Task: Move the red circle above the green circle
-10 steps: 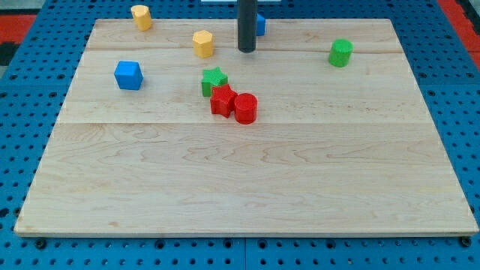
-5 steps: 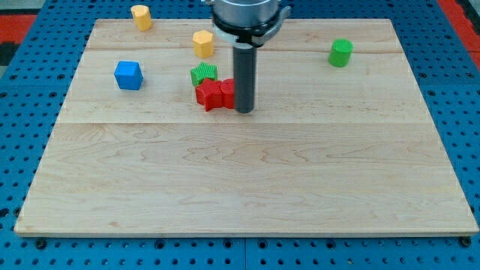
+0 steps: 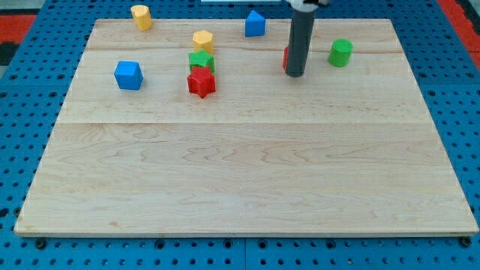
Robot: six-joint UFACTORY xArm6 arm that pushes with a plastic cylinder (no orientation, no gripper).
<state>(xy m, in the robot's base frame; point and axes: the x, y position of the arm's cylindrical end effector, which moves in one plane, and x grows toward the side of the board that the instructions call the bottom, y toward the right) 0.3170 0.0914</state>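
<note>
Red plastic peeks out as a thin sliver at the left edge of my rod: that is the red circle, almost wholly hidden behind the rod near the view's top, so I cannot make out its outline or say for certain that my tip touches it, though the two look pressed together. I have no jaws to open or close, only this straight rod, so nothing is gripped and all I can do is push. The green circle stands to the view's right of my tip, near but apart, close to the top edge of the wooden board. I judge the red circle to be a small, light, stiff block that slides easily on the smooth wood and, being round, will slip sideways off the rod unless I press along a line through its centre; to send it toward the view's top I should come at it from its bottom side. Away to the view's left sit a red star touching a green star, which are no part of this.
</note>
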